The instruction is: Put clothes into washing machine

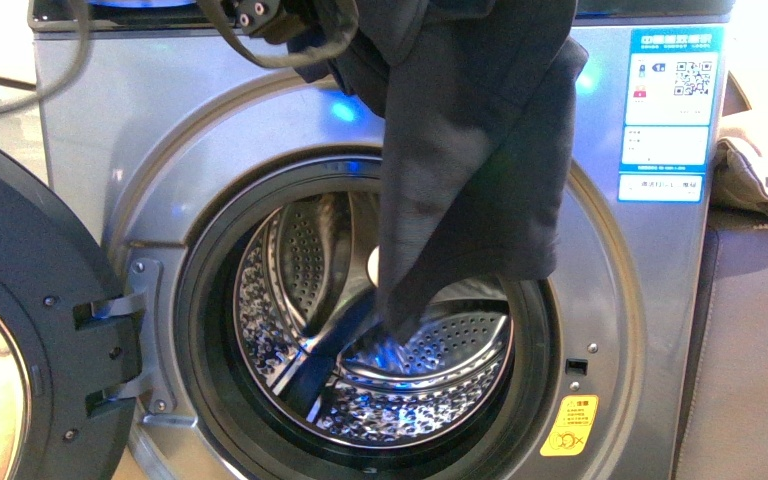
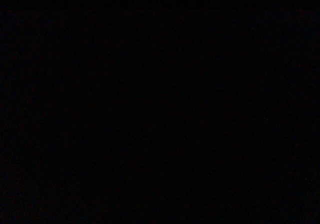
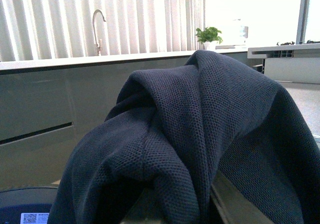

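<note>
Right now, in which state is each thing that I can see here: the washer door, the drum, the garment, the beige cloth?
washer door, open, swung to the left.
drum, exposed, seemingly empty.
navy garment, held up, hanging over the porthole, not yet dropped in.
beige cloth, lying crumpled right of the washer.

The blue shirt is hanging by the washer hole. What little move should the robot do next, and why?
Probably lower the navy garment forward into the drum: the door is open, and only the cloth's lower end hangs at the porthole mouth.
</note>
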Controlling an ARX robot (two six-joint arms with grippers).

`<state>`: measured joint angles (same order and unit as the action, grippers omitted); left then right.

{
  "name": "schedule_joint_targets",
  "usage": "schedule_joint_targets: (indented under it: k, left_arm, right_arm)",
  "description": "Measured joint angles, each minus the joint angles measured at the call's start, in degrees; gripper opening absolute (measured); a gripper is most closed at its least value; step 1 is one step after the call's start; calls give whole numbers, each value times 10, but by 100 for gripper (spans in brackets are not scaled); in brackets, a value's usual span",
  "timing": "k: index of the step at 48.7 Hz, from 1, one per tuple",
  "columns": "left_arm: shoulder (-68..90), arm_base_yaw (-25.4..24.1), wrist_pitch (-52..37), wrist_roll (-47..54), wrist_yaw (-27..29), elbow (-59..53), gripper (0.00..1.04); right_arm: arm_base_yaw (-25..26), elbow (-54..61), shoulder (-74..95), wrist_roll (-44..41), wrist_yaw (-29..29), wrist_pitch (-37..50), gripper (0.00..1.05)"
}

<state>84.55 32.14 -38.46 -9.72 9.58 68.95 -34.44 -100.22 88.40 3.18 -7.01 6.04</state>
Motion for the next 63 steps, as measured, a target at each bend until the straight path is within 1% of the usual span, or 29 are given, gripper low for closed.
schedule_joint_targets:
  k: [2,9,15,17,19,22,24,26,29,40,46,54,63]
  left_arm:
    - [0,-2,-3,3,3,0,96]
    - [0,-12,-9,3,10,0,77]
    - [0,-25,-18,6,11,-4,50]
    - [-1,-26,-23,7,13,-6,43]
    - [-5,-28,-33,11,13,-15,33]
    - [-11,-29,-43,14,12,-26,23]
    - [-17,-31,-49,15,10,-36,17]
    - [-25,-33,-56,16,8,-49,12]
    - [-38,-35,-68,17,5,-73,11]
    - [-101,-51,-125,24,-29,-231,10]
    - [-109,-60,-141,24,-45,-287,10]
    - [-101,-74,-159,22,-63,-335,10]
    - [-52,-89,-201,22,-68,-343,10]
  right_arm:
    - [0,0,0,0,-1,0,19]
    - [0,0,0,0,-3,1,37]
    - [0,0,-2,0,-4,1,64]
    - [0,0,-2,0,-4,2,72]
    - [0,0,-3,0,-4,2,81]
    - [0,0,-3,0,-4,2,93]
    - [0,0,-3,0,-4,2,98]
    - [0,0,-3,0,-4,2,98]
    - [0,0,-3,0,-4,2,96]
    - [0,0,-3,0,-4,2,97]
    - [0,0,-3,0,-4,2,97]
    - [0,0,-3,0,-4,2,97]
    - [0,0,-3,0,-4,2,97]
